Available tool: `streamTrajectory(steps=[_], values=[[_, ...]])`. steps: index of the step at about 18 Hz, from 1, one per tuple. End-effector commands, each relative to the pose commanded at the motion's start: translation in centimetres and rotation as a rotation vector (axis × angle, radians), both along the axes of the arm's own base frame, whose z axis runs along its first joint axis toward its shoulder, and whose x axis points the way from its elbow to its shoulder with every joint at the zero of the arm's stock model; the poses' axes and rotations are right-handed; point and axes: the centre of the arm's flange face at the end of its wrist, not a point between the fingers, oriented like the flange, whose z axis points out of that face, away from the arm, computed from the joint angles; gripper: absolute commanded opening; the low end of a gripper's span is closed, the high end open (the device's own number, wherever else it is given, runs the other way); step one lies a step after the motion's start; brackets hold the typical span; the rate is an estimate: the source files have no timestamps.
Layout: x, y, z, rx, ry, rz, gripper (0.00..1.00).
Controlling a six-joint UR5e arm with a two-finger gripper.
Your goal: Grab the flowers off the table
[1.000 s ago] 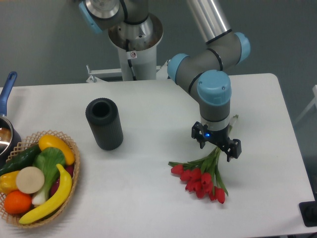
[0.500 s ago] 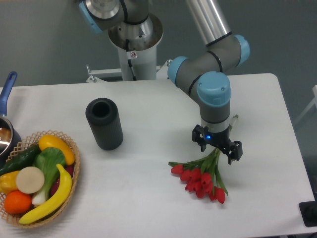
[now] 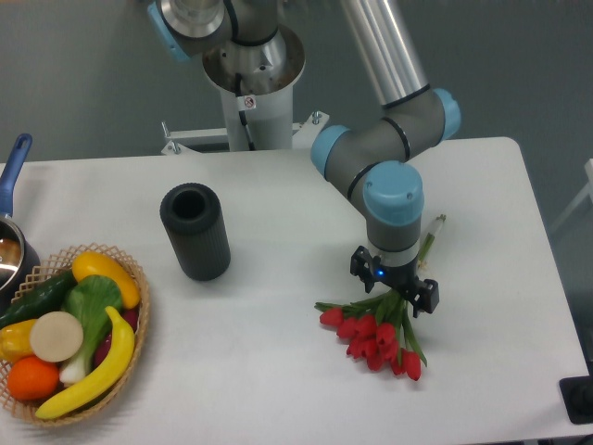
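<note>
Tulip bunch (image 3: 375,336) lies flat on white surface (image 3: 278,352), right of centre. Gripper (image 3: 393,286) down over the stems, fingers spread either side, not closed on them.

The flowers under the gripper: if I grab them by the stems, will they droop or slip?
The flowers probably sag at the bud end: the red heads cluster away from the gripper, which sits over the thin green stems. Several loose stems may splay or slide unless pinched together. They look light, so lifting off the table should take little force.
</note>
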Motion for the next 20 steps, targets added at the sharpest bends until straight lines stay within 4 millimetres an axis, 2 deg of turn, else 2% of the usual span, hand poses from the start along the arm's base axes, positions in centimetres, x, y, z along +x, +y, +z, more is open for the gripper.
streamTrajectory(steps=[3,5,6,8,9,13,20], values=[[-0.6,0.3,-0.2,-0.015,0.009,-0.082,0.99],[-0.5,0.4,-0.3,-0.009,0.009,-0.06,0.89],[-0.6,0.5,-0.1,0.002,0.012,-0.026,0.74],[-0.7,0.6,0.4,0.015,0.018,0.013,0.21],[-0.7,0.5,0.5,0.008,0.023,0.012,0.0],[-0.5,0.3,0.7,0.007,0.023,0.012,0.0],[-0.4,0.0,3.0,0.028,0.052,0.024,0.0]])
